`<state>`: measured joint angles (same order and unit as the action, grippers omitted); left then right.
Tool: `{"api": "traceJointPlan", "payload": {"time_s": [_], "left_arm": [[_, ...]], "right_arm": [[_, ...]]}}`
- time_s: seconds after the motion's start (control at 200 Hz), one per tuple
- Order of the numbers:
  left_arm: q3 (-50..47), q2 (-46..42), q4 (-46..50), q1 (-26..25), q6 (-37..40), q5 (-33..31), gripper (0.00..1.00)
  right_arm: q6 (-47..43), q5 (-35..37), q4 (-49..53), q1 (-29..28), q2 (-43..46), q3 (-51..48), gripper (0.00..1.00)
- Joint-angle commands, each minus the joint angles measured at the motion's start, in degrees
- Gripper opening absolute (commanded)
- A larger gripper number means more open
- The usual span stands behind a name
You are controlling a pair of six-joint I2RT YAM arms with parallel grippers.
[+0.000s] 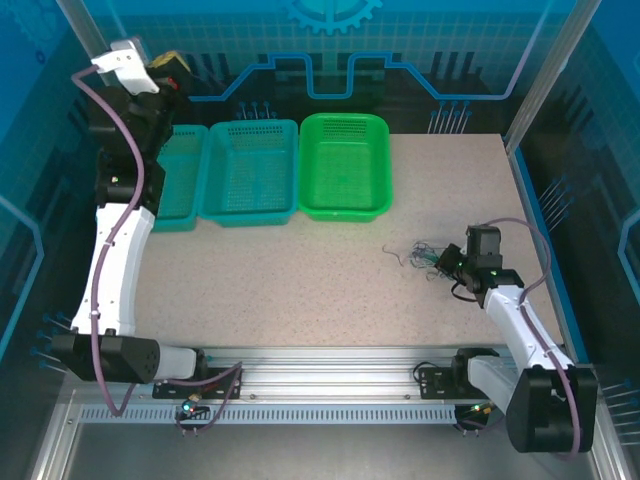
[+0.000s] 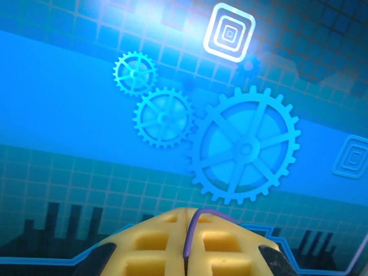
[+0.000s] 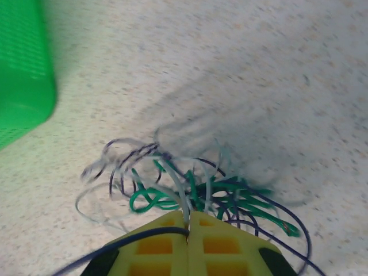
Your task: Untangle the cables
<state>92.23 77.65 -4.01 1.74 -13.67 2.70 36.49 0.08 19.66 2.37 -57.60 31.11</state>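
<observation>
- The cables (image 3: 198, 192) lie in one small knot on the right side of the tabletop (image 1: 300, 280), well apart from the green basket (image 1: 345, 205) at the far edge.
- Dark, whitish and green strands loop through one another. None of these lies alone, so the untangling looks barely begun.
- The right hand (image 3: 188, 227) sits at the near edge of the knot with its pads pressed together. It seems to pinch a whitish strand at its tips, and a dark strand crosses one pad.
- The left hand (image 2: 187, 230) is closed and raised at the far left, well away from the knot.
- Nearly everything looks left to do: draw each strand free and lay it apart.
</observation>
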Motion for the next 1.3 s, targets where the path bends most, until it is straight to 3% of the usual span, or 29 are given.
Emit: {"api": "traceJointPlan", "payload": {"time_s": [0.0,0.37,0.5,0.595,0.845,1.196,1.296], "left_arm": [[1.6,1.2,1.7,1.1,-0.6,-0.8,0.0],[12.6,10.4,4.2,10.4,2.2,-2.1,0.0],[11.0,13.0,1.5,15.4,-3.2,0.4,0.0],[11.1,14.8,0.9,17.3,-2.8,1.8,0.0],[10.7,19.5,3.0,20.0,-1.3,0.7,0.0],[5.6,27.9,5.0,21.0,4.5,-8.2,0.0],[4.3,28.5,5.2,22.2,1.5,-7.2,0.41]], "right_arm": [[3.4,1.4,-0.7,1.4,-1.0,-1.3,0.0],[2.3,-2.5,-0.5,0.4,-3.4,1.6,0.0],[1.6,-2.5,1.3,-0.6,-2.4,2.6,0.0],[1.2,-1.7,2.6,-1.5,-1.5,2.9,0.0],[1.3,-1.3,3.2,-3.0,-1.5,3.2,0.0],[1.7,-1.2,2.7,-5.3,-2.8,3.5,0.0],[1.2,-1.3,3.4,-5.7,-3.2,4.6,0.0]]}}
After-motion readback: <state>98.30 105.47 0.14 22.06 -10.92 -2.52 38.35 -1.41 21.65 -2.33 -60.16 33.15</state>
